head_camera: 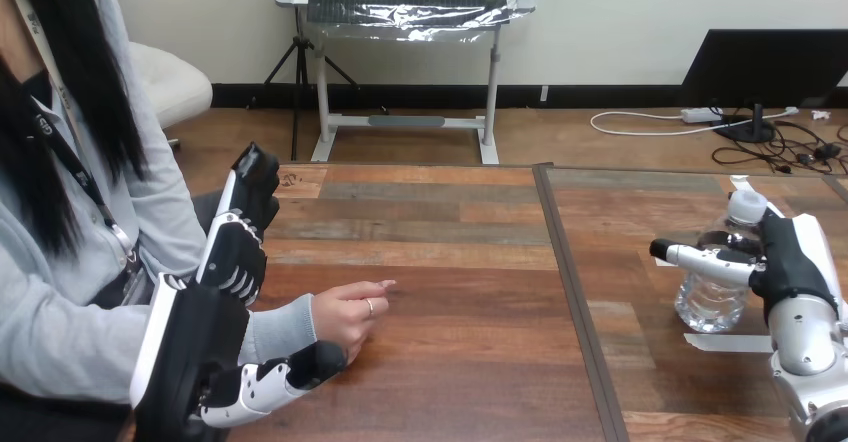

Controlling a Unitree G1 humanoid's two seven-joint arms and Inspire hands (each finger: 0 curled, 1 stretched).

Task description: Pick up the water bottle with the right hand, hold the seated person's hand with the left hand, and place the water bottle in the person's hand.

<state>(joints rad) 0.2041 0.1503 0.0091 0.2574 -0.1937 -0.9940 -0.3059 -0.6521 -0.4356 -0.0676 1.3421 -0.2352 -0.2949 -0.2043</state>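
Wooden table (450, 372) bears the bottle (710, 297); right hand (792, 262) grips it, lift straight up; left hand (200, 332), fingers straight, should close gently on person's hand (345, 320)

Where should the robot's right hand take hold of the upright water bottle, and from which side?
Probably around the middle of the water bottle, from its right side, where the right hand is. The bottle stands upright and its round body is wider than the neck, so the fingers can wrap it level.
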